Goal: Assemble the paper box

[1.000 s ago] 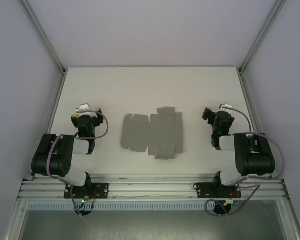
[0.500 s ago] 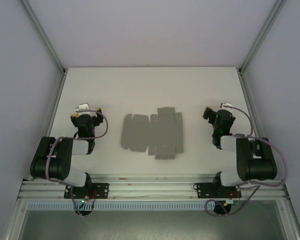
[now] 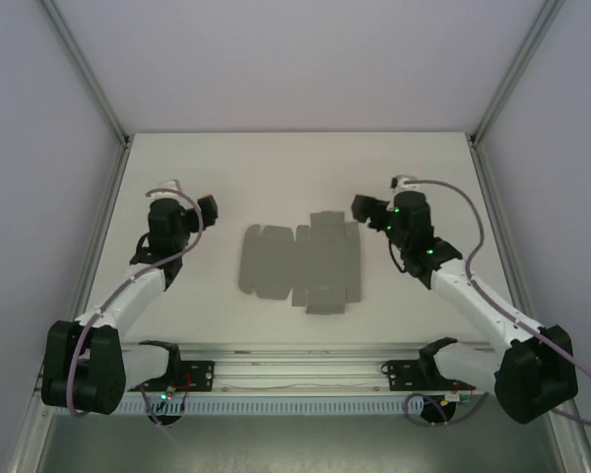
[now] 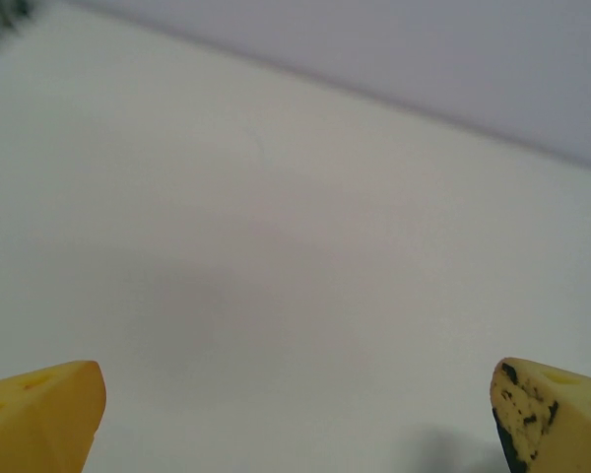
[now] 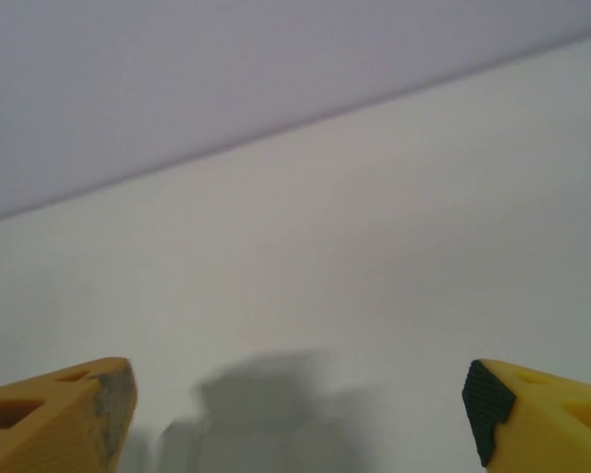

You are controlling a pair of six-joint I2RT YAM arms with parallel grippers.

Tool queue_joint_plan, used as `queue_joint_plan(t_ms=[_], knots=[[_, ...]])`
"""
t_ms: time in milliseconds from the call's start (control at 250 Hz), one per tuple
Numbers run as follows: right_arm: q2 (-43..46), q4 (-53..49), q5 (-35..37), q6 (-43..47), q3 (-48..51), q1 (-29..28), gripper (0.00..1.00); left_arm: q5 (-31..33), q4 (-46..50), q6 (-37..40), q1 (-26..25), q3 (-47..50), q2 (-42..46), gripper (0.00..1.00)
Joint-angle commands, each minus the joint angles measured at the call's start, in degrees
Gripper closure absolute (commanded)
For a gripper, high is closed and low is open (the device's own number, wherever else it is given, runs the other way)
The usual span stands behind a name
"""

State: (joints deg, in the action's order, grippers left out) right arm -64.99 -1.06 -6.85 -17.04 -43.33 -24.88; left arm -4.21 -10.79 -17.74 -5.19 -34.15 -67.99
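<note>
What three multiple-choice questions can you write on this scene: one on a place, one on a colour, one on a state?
1. Where is the paper box?
A. At the far wall.
B. On the table, between the left gripper and the right gripper.
C. Under an arm's base.

2. What colour is it?
A. Grey.
B. Red.
C. Green.

3. What is its state?
A. Folded shut.
B. Lifted by a gripper.
C. Flat, unfolded.

Answers: B, the top view shows it between them; A, its card is plain grey; C, its flaps lie spread on the table.
</note>
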Motion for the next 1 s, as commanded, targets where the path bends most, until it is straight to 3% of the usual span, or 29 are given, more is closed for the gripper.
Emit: queue_joint_plan(t_ms=[0,268,352,552,807,995], knots=[[-4.8,-8.0,-3.9,-8.9,-1.0,-4.4,0.27,-8.0,10.4,-4.3,-3.2,-2.5,-2.7,0.00],[-20.1,-5.6,-5.5,-16.5,-0.6,-5.3,0.54,-17.8,10.3,-5.9,-6.3,-3.6,-10.3,0.00],[-23.0,-5.3,-4.1,-17.2,-0.3,-5.1,0.55,-18.8,10.3,-6.1,-6.6,-3.1,-11.7,0.00],[-27.3,-1.4,-3.7,-18.0,2.2,-4.5,0.57,-28.0,5.1,-7.8,-7.3,-1.1,-14.2,0.01],[-30.5,0.1,-4.0,-18.2,3.0,-4.1,0.58,-37.6,-3.5,-12.2,-8.2,0.0,-18.1,0.24],[-29.6,1.0,-2.6,-19.2,4.0,-4.0,0.58,-43.2,-10.4,-17.5,-8.5,0.6,-19.9,0.56]])
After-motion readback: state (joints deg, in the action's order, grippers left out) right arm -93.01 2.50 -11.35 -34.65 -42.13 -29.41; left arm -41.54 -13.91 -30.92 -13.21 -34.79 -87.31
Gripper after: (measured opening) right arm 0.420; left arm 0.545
